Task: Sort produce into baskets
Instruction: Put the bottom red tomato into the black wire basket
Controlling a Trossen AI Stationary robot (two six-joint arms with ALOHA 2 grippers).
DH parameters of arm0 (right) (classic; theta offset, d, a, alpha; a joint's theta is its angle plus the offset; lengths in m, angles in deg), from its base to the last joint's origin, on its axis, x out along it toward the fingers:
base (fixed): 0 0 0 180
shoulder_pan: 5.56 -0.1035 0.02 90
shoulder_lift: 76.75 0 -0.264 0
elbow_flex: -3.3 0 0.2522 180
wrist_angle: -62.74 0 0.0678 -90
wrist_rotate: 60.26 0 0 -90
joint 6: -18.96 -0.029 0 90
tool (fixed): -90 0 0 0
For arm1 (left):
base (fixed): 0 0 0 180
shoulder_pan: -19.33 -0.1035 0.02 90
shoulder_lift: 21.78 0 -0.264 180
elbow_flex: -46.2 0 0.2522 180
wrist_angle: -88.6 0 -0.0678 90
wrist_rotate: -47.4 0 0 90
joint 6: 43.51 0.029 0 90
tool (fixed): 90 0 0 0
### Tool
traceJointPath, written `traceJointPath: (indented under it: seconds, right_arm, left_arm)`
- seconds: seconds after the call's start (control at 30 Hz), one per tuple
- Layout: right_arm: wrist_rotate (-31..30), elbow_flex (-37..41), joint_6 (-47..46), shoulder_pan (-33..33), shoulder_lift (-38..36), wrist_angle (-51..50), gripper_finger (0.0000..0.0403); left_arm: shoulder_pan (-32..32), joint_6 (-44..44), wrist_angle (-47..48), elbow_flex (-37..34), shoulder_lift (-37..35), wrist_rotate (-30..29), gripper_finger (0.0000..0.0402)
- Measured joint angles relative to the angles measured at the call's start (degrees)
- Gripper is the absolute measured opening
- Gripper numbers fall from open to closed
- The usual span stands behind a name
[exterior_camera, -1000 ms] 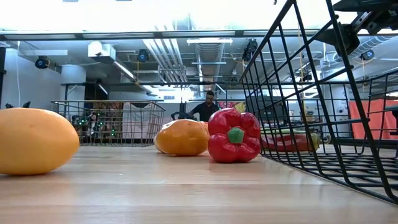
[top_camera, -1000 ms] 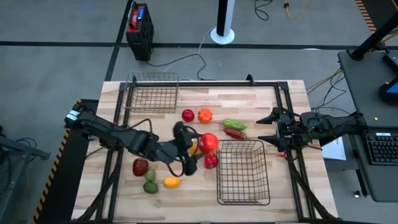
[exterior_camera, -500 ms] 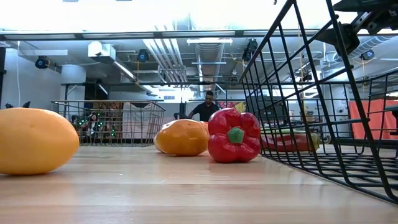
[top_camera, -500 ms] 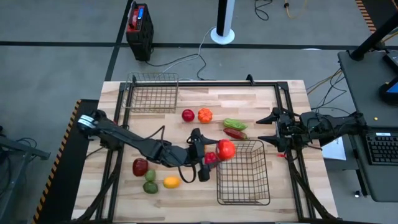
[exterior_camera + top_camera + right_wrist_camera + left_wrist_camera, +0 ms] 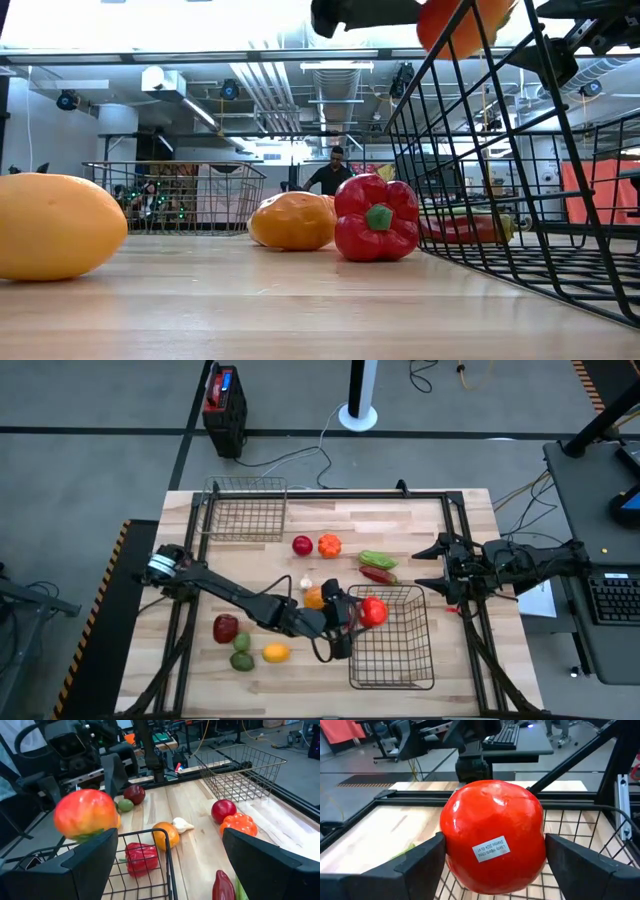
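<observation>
My left gripper (image 5: 362,612) is shut on a round red fruit (image 5: 492,835) with a white sticker, held above the far left corner of the larger basket (image 5: 392,660) at the table's right. The low view shows the fruit (image 5: 458,20) high up behind the basket's wall. The smaller basket (image 5: 245,508) stands at the far left. Loose produce lies between them: a red pepper (image 5: 376,220), an orange (image 5: 314,597) and a garlic (image 5: 306,583). My right gripper (image 5: 425,565) waits open at the table's right edge, touching nothing. My left gripper pinches the red fruit by its two opposite sides (image 5: 451,840) between its two fingers (image 5: 422,865). The fingers come nearly level from the table's left. The fruit is lifted clear, above the basket's mesh, sticker facing the wrist.
Far of the basket lie a red apple (image 5: 302,545), an orange pepper (image 5: 329,545), a green pepper (image 5: 377,559) and a red chili (image 5: 378,574). At the near left are a dark red fruit (image 5: 226,627), two green pieces (image 5: 241,651) and a yellow lemon (image 5: 275,653).
My left gripper has carried the red fruit from over the table's middle toward the right edge and downward, to above the larger basket's far left corner. The fruit stays lifted clear and has come into the low view's top. The right arm has kept still.
</observation>
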Motion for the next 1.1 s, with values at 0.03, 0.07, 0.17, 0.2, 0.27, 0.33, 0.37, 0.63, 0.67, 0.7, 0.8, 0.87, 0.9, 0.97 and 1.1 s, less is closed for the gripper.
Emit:
traceJointPath:
  seconds: [0.03, 0.07, 0.17, 0.2, 0.27, 0.33, 0.37, 0.63, 0.67, 0.7, 0.8, 0.87, 0.9, 0.97, 1.1]
  right_arm:
    - [0.00, 0.00, 0.00, 0.00, 0.00, 0.00, 0.0352]
    - [0.00, 0.00, 0.00, 0.00, 0.00, 0.06, 0.0352]
    - [0.00, -0.01, 0.00, 0.00, 0.00, 0.02, 0.0352]
    - [0.00, 0.00, 0.00, 0.00, 0.00, 0.00, 0.0352]
    - [-0.01, -0.01, 0.00, 0.00, 0.00, 0.00, 0.0352]
    - [0.00, 0.00, 0.00, 0.00, 0.00, -0.04, 0.0352]
    - [0.00, 0.00, 0.00, 0.00, 0.00, -0.07, 0.0352]
    - [0.00, 0.00, -0.02, 0.00, -0.02, -0.53, 0.0352]
    - [-0.02, -0.01, -0.02, 0.00, -0.02, -0.52, 0.0352]
    - [-0.02, -0.01, -0.02, 0.00, -0.02, -0.52, 0.0352]
    - [-0.02, 0.00, -0.02, 0.00, -0.02, -0.53, 0.0352]
    - [-0.02, 0.00, -0.02, 0.00, -0.02, -0.60, 0.0352]
    - [-0.02, -0.02, -0.02, 0.00, -0.02, -0.76, 0.0352]
    - [-0.02, 0.00, -0.02, 0.00, -0.02, -0.90, 0.0352]
    - [-0.02, -0.01, -0.02, 0.00, -0.02, -0.90, 0.0352]
  left_arm:
    - [-0.08, -0.02, 0.60, 0.62, 0.52, 0.03, 0.0309]
    - [-0.13, -0.06, 1.13, 1.20, 1.03, 0.04, 0.0309]
    - [-0.21, -0.07, 2.06, 3.33, 2.67, 0.12, 0.0309]
    - [-0.21, -0.07, 1.91, 4.20, 3.10, 0.20, 0.0309]
    - [-0.21, 0.06, 1.82, 5.83, 3.91, 0.20, 0.0309]
    - [-0.21, 0.27, 2.96, 6.81, 4.92, 0.18, 0.0309]
    - [-0.24, 0.23, 4.18, 7.10, 5.47, 0.18, 0.0309]
    - [-0.71, -3.87, 5.69, 7.12, 6.41, -0.04, 0.0309]
    - [-0.69, -4.10, 6.04, 7.06, 6.42, -0.02, 0.0309]
    - [-0.67, -4.32, 6.55, 7.01, 6.44, 0.02, 0.0309]
    - [-0.64, -6.66, 8.57, 7.05, 6.44, 0.00, 0.0309]
    - [-0.60, -8.50, 9.64, 6.74, 6.43, 0.06, 0.0309]
    - [-0.63, -9.04, 10.04, 6.56, 6.44, 0.05, 0.0309]
    - [-0.63, -9.62, 10.07, 6.53, 6.45, 0.07, 0.0309]
    - [-0.63, -9.92, 10.46, 6.39, 6.43, -0.01, 0.0309]
